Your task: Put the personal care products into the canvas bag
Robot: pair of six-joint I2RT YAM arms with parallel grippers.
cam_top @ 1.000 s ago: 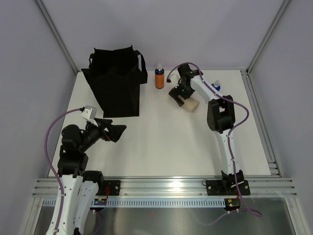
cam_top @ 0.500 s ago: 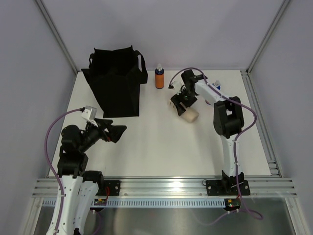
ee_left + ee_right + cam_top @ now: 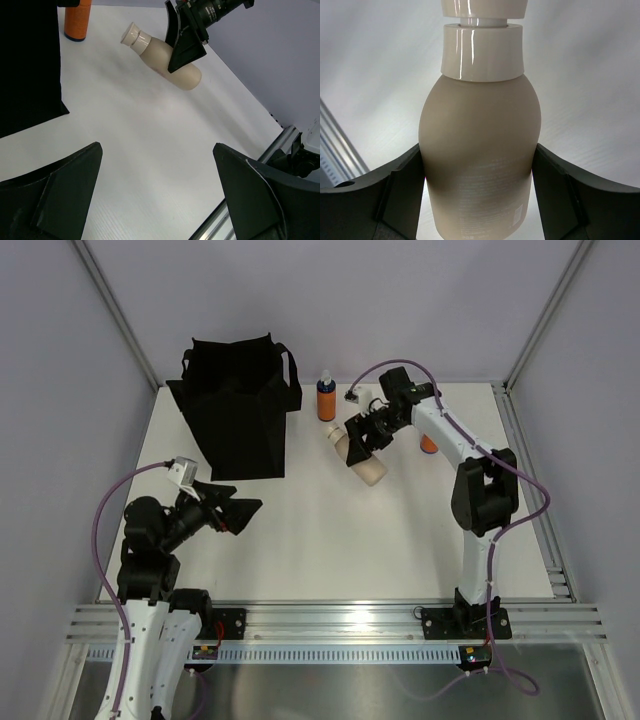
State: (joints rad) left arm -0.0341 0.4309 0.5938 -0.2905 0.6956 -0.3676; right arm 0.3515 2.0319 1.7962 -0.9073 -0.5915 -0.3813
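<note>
My right gripper (image 3: 362,443) is shut on the tall beige bottle (image 3: 364,459) and holds it tilted above the table, cap toward the black canvas bag (image 3: 240,405). The right wrist view shows the beige bottle (image 3: 480,145) filling the space between my fingers (image 3: 405,190). The left wrist view shows this bottle (image 3: 165,56) and the bag's side (image 3: 27,65). An orange bottle with a blue top (image 3: 326,398) stands just right of the bag. A second orange bottle (image 3: 428,444) shows partly behind the right arm. My left gripper (image 3: 238,512) is open and empty, near the table's front left. The other bottles are out of the right wrist view.
The bag stands upright at the table's back left, handles up. Grey walls and frame posts (image 3: 120,315) close the back and sides. An aluminium rail (image 3: 340,618) runs along the near edge. The orange bottle's base (image 3: 79,20) shows in the left wrist view.
My right gripper has carried the beige bottle leftward toward the bag and swung its cap to the left. The second orange bottle now shows more. The left arm has barely moved.
</note>
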